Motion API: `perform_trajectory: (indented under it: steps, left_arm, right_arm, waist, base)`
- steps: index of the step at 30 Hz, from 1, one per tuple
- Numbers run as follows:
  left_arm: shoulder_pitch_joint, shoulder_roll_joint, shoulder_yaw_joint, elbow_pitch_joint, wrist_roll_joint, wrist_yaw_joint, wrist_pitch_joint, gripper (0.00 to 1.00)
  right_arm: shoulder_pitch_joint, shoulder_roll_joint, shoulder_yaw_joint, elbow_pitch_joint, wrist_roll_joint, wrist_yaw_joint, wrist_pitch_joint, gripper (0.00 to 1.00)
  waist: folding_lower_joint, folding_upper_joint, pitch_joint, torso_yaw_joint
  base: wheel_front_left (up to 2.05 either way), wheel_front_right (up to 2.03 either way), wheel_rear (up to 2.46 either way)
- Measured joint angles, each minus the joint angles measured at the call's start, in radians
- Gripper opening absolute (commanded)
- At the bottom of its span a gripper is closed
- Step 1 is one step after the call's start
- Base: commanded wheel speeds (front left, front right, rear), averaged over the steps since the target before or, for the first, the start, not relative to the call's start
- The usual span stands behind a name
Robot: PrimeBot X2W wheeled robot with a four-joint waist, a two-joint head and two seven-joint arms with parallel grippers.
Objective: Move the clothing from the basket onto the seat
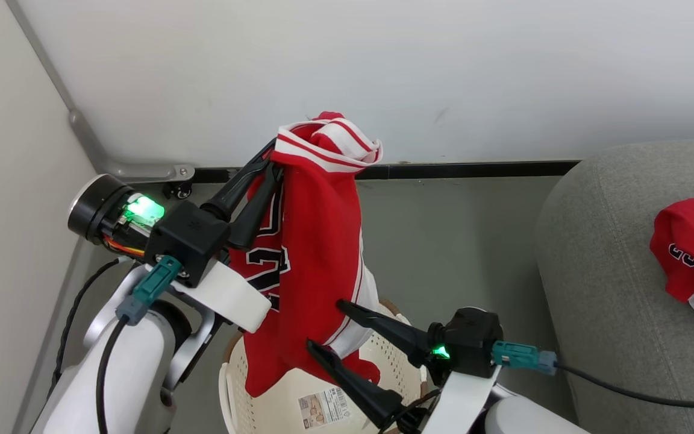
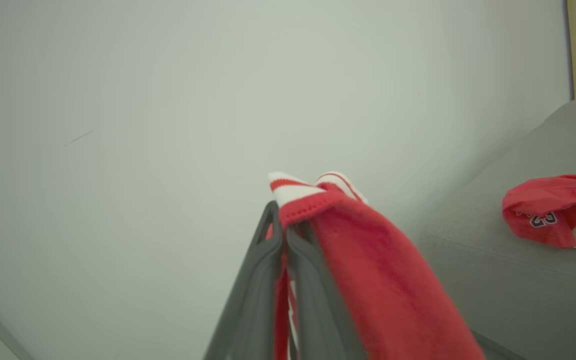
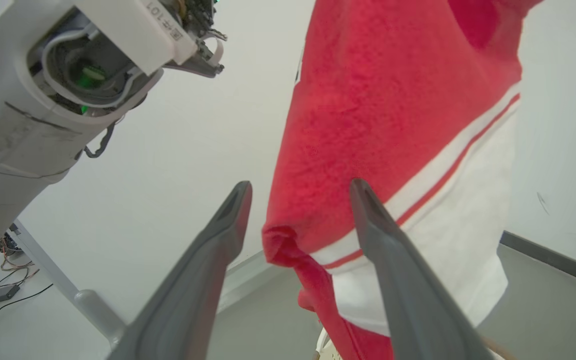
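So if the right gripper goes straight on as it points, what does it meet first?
Probably the jersey: its hanging lower edge lies ahead of the open right gripper; depth unclear.

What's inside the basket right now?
A barcode sticker shows on the basket's bare floor. The jersey hanging from the left tool drapes over it and, with the open right tool, covers the rest, so anything beneath cannot be seen.
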Motion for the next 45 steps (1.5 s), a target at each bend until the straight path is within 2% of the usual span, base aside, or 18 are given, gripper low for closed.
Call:
perform_trajectory:
  steps: [6,20,33,36,37,40,41,43,45]
  left_arm:
    - [-0.008,-0.016,-0.018,-0.012,0.012,0.0,0.034,0.0]
    - [-0.028,-0.035,-0.048,-0.035,0.012,0.0,0.077,0.0]
    - [-0.028,-0.064,-0.085,-0.072,0.0,-0.012,0.084,0.0]
    - [-0.028,-0.07,-0.092,-0.078,-0.008,-0.012,0.085,0.0]
    - [-0.028,-0.071,-0.094,-0.079,-0.009,-0.012,0.085,0.0]
    - [-0.028,-0.072,-0.098,-0.082,-0.01,-0.013,0.086,0.0]
    - [-0.028,-0.072,-0.098,-0.083,-0.01,-0.013,0.09,0.0]
    - [-0.028,-0.071,-0.097,-0.084,-0.011,-0.013,0.093,0.0]
    - [-0.028,-0.069,-0.095,-0.084,-0.016,-0.013,0.093,0.0]
  right_arm:
    - [-0.009,0.032,-0.01,0.067,-0.048,0.0,-0.021,1.0]
    - [-0.03,0.096,-0.152,0.233,-0.203,0.0,-0.093,1.0]
    - [-0.072,0.141,-0.169,0.328,-0.214,0.0,-0.113,1.0]
    - [-0.091,0.149,-0.171,0.354,-0.215,0.0,-0.113,0.67]
    - [-0.098,0.151,-0.173,0.361,-0.216,0.0,-0.116,0.49]
    - [-0.12,0.152,-0.172,0.386,-0.225,0.0,-0.123,0.34]
    - [-0.128,0.152,-0.171,0.392,-0.231,0.0,-0.124,0.25]
    - [-0.139,0.155,-0.172,0.4,-0.237,0.0,-0.134,0.0]
    - [-0.151,0.157,-0.172,0.41,-0.25,0.0,-0.138,0.0]
  waist:
    - [0.0,0.0,0.0,0.008]
    - [0.0,0.0,-0.017,0.019]
    - [0.0,0.0,-0.032,0.036]
    - [0.0,0.0,-0.034,0.042]
    - [0.0,0.0,-0.035,0.045]
    - [0.0,0.0,-0.036,0.051]
    - [-0.0001,0.0,-0.036,0.053]
    - [0.0,0.0,-0.036,0.057]
    - [0.0,0.0,-0.036,0.058]
  base:
    - [0.0,0.0,0.0]
    - [0.0,0.0,0.0]
    - [0.0,0.0,0.0]
    - [0.0,0.0,0.0]
    - [0.0,0.0,0.0]
    - [0.0,0.0,0.0]
    - [0.0,0.0,0.0]
    - [0.0,0.0,0.0]
    - [0.0,0.0,0.0]
